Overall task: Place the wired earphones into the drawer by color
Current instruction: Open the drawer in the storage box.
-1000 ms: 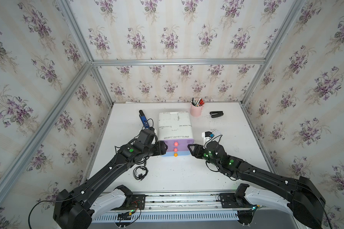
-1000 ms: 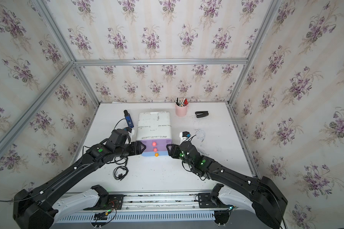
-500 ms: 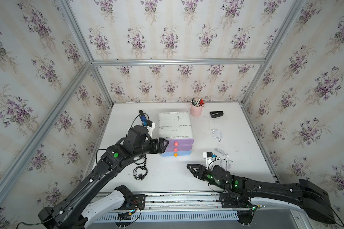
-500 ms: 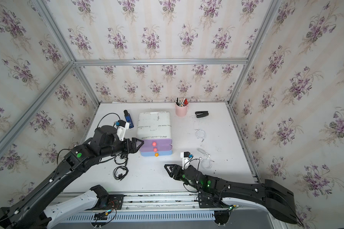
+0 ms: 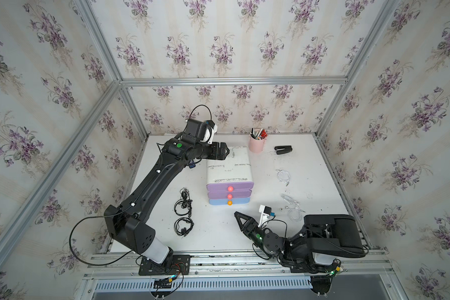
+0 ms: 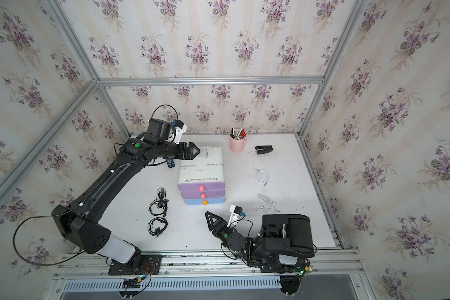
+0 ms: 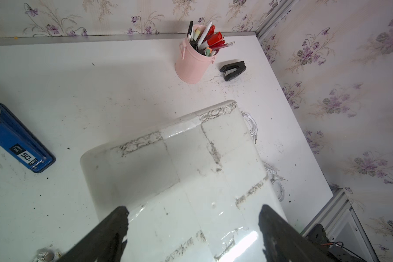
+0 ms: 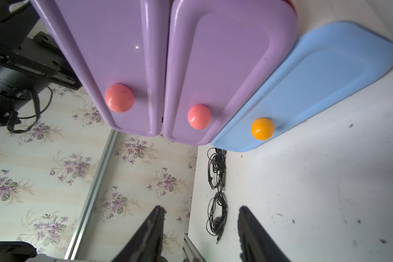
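Black earphones are seen left of centre, white earphones right of the drawer. Only the black are shown in the right wrist view, beyond the parted, empty right pincer; the white in the left wrist view, past the open left pincer.

The left arm has lifted off the drawer unit front: the unit's rear top corner now lies beneath the left jaws. The right arm has folded back toward the counter's near edge; the drawer knobs now lie well ahead of the right jaws.
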`<act>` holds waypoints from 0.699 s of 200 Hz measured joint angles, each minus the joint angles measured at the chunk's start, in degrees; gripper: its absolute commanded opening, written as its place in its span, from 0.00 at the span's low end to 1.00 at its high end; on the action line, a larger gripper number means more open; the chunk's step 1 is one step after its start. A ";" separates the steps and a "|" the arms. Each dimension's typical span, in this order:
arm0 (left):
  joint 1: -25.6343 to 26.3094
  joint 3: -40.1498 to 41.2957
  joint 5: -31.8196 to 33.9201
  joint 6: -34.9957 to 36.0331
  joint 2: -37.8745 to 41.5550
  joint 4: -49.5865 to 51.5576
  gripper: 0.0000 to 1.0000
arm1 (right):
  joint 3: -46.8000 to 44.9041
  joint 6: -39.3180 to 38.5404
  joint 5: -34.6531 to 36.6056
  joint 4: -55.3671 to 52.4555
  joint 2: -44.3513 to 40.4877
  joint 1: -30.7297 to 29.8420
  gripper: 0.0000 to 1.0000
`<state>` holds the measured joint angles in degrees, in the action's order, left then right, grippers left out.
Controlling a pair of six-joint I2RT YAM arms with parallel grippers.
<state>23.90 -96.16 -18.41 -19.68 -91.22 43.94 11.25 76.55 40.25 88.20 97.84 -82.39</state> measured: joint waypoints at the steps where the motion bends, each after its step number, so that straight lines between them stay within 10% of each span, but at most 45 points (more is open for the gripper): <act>1: -0.02 -0.04 -0.02 0.07 -0.11 0.02 0.92 | 0.09 0.00 0.04 0.13 0.07 0.04 0.57; 140: -1.11 2.54 -5.79 2.67 -5.09 -8.39 0.92 | 9.09 4.24 -6.97 4.94 10.58 10.12 0.56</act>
<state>22.79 -93.62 -24.21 -17.02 -96.31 35.55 20.34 80.79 33.28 93.14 108.42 -72.27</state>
